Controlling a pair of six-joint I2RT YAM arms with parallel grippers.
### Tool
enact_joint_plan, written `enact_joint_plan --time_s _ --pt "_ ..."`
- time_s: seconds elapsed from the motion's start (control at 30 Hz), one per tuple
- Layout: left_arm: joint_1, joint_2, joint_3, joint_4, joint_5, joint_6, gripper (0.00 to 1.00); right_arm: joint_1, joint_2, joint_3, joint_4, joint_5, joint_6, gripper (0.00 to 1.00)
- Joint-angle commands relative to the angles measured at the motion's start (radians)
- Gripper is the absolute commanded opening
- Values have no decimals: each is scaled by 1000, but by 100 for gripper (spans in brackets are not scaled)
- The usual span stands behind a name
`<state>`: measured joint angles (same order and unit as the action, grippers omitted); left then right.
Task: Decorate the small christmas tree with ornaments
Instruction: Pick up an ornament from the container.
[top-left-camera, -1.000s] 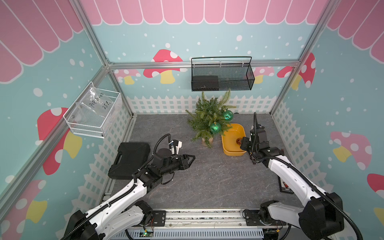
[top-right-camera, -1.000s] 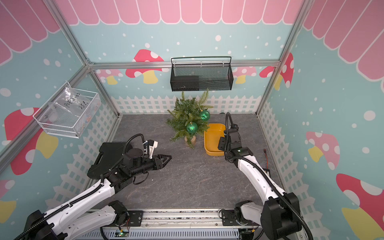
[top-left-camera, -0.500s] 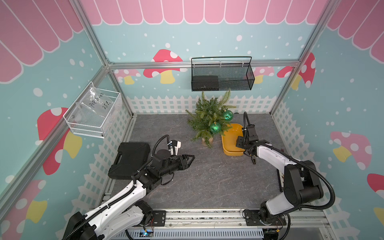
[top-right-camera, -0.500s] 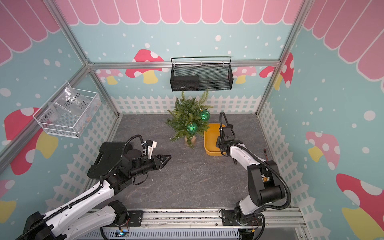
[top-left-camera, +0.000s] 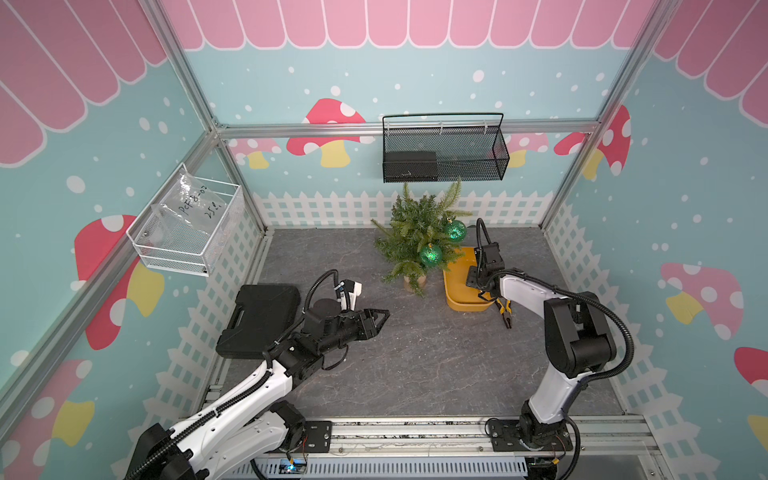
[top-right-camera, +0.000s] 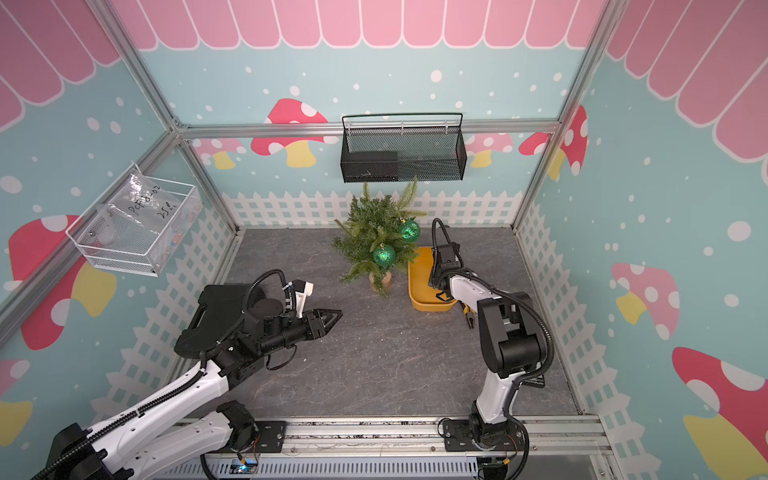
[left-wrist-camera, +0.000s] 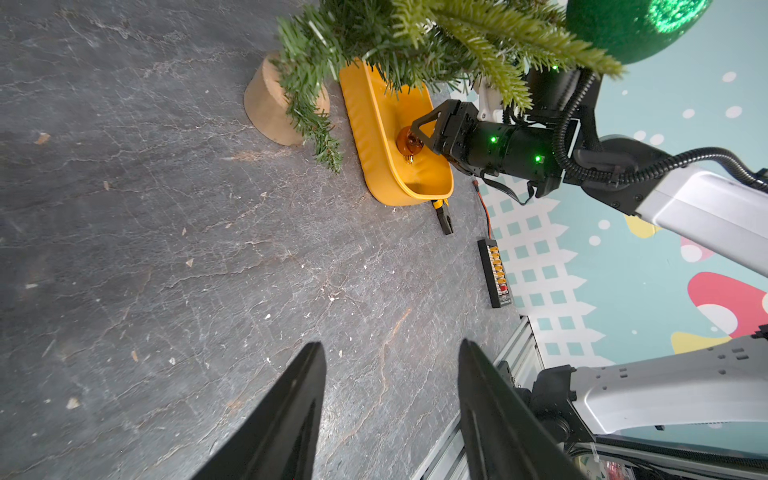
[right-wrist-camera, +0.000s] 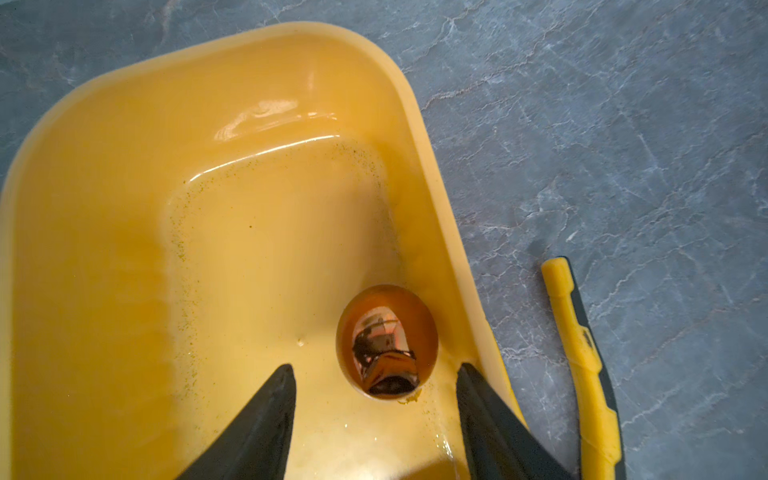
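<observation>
Ornaments: a glittery green ball (top-left-camera: 430, 254) and a second green ball (top-left-camera: 455, 230) hang on the bristly small christmas tree (top-left-camera: 409, 232); the shiny copper ball (right-wrist-camera: 386, 340) lies in the glossy yellow tray (right-wrist-camera: 104, 208) beside it. Right gripper (right-wrist-camera: 375, 366) stands open around the copper ball, not touching. Left gripper (left-wrist-camera: 390, 349) is open, empty.

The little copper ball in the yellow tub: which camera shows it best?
The right wrist view: the copper ball lies large and sharp in the yellow tub, between the right gripper's open jaws. The left wrist view shows the ball small, partly behind that gripper. In both top views the right arm hides it.
</observation>
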<state>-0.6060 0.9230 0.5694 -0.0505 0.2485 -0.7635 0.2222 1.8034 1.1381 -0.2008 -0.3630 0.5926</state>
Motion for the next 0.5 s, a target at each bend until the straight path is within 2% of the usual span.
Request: enact_joint_plan --time_s 0.0,0.47 --pt "9 0 8 6 -17 -11 54 -5 32 26 12 35 9 64" --pt "10 20 6 20 -13 -17 54 -6 151 73 32 12 0 55"
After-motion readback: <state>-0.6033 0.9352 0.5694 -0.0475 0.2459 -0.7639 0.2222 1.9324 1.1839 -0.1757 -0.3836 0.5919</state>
